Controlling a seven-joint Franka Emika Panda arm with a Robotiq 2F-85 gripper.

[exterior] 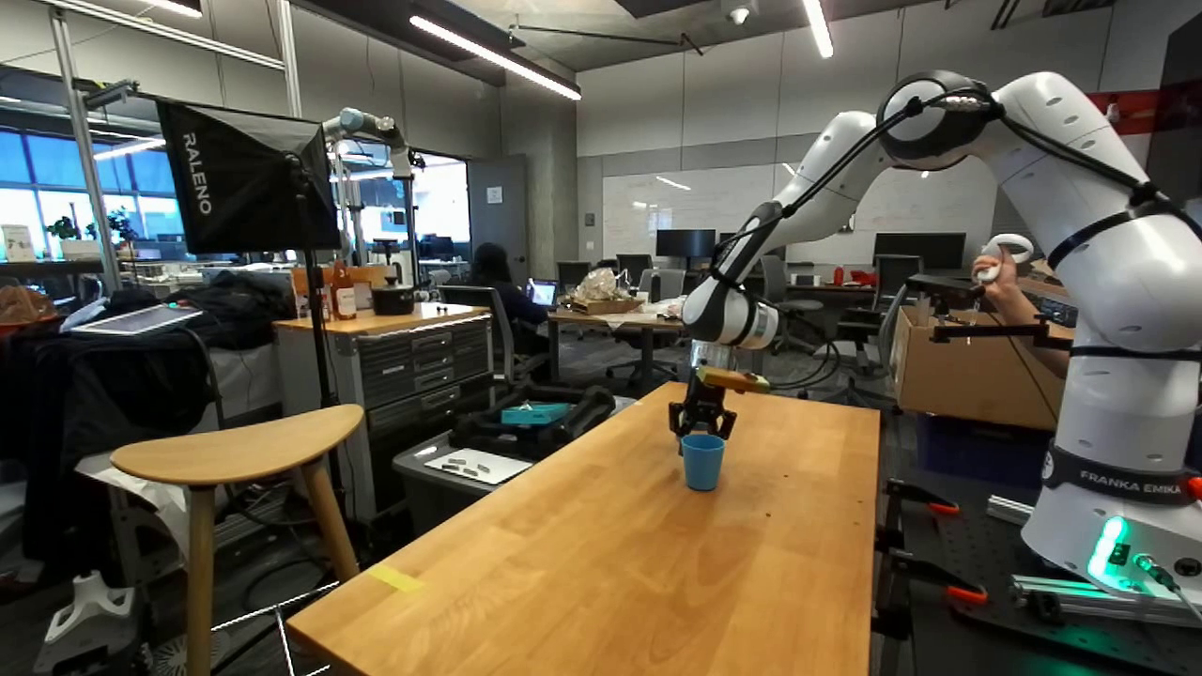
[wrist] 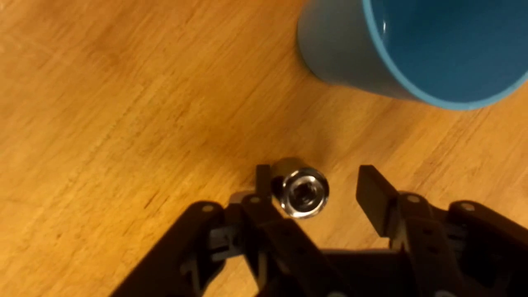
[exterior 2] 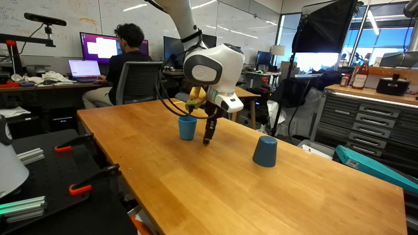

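In the wrist view my gripper (wrist: 317, 192) stands partly open around a small shiny metal cylinder (wrist: 304, 193) with a hollow end. The cylinder appears upright, close beside the left finger (wrist: 263, 181); whether they touch I cannot tell. A clear gap separates it from the right finger (wrist: 373, 200). A light blue cup (wrist: 342, 49) stands upright just beyond, mouth up. In an exterior view the gripper (exterior 2: 206, 141) points down at the tabletop beside this cup (exterior 2: 187, 129). In an exterior view the cup (exterior: 702, 463) hides the fingertips of the gripper (exterior: 702, 427).
A darker blue cup (exterior 2: 265, 151) sits upside down on the wooden table (exterior 2: 209, 195), apart from the gripper. A cable (exterior 2: 166, 98) loops from the arm above the upright cup. Clamps (exterior 2: 81, 188) sit on the black board beside the robot. A stool (exterior: 244, 446) stands beside the table.
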